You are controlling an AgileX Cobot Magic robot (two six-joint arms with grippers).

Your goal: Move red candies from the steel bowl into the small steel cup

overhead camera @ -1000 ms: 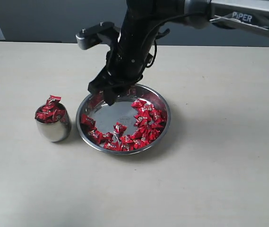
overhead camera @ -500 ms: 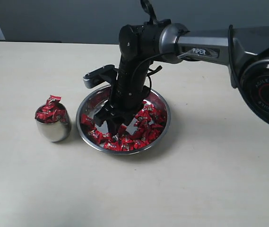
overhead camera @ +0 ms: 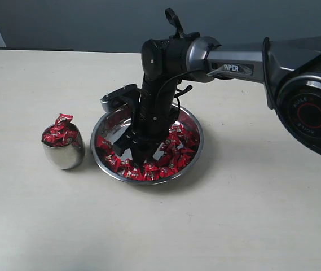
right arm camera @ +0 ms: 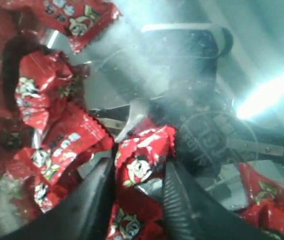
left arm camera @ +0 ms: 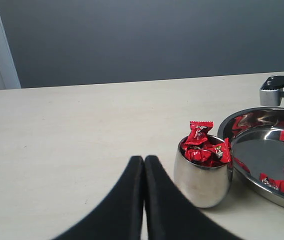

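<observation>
The steel bowl (overhead camera: 200,148) holds several red candies (overhead camera: 178,148) along its near and right sides. My right gripper (overhead camera: 133,157) reaches down into the bowl's near left part. In the right wrist view its fingers (right arm camera: 98,195) press on both sides of one red candy (right arm camera: 146,147), with more candies lying around it. The small steel cup (overhead camera: 64,153) stands left of the bowl, heaped with red candies (overhead camera: 60,134). My left gripper (left arm camera: 143,159) is shut and empty, well above the table just short of the cup (left arm camera: 201,177).
The right arm (overhead camera: 233,56) stretches in from the right edge, above the bowl's far side. Bare beige table (overhead camera: 250,214) lies around the bowl and cup. A dark wall runs behind the table's far edge.
The right gripper has dropped from the bowl's far rim to its near left part among the candies, and its fingers have narrowed around one candy.
</observation>
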